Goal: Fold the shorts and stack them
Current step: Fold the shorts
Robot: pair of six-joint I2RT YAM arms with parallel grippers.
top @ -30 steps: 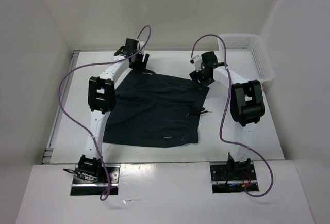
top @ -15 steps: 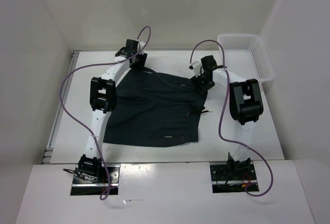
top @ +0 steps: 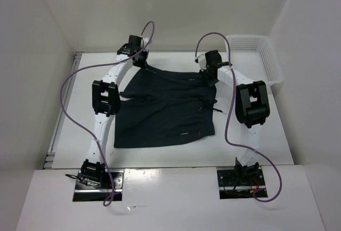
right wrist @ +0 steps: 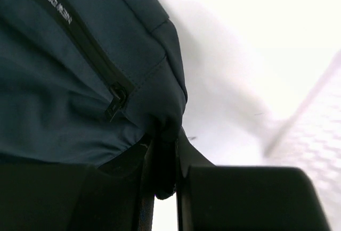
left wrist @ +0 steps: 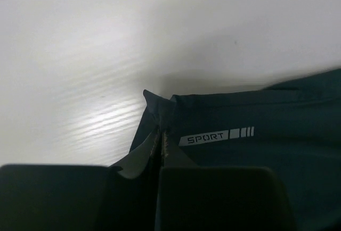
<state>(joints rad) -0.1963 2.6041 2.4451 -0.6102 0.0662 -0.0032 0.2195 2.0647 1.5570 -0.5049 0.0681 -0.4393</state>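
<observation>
Pinched the shorts [top: 165, 111] at both far corners. Clamped the left pincer [top: 139, 60] tight on the corner farthest from the white mesh basket [top: 256, 55], just beside a pale "SPORT" mark [left wrist: 216, 135]. Clenched the right pincer [top: 209, 74] on the corner nearest the basket, close by a zipped pocket [right wrist: 114, 100]. Otherwise lay spread across the desk [top: 256, 135], apart from the basket, to its left and nearer the arm bases, with some creases running from the two grips.
</observation>
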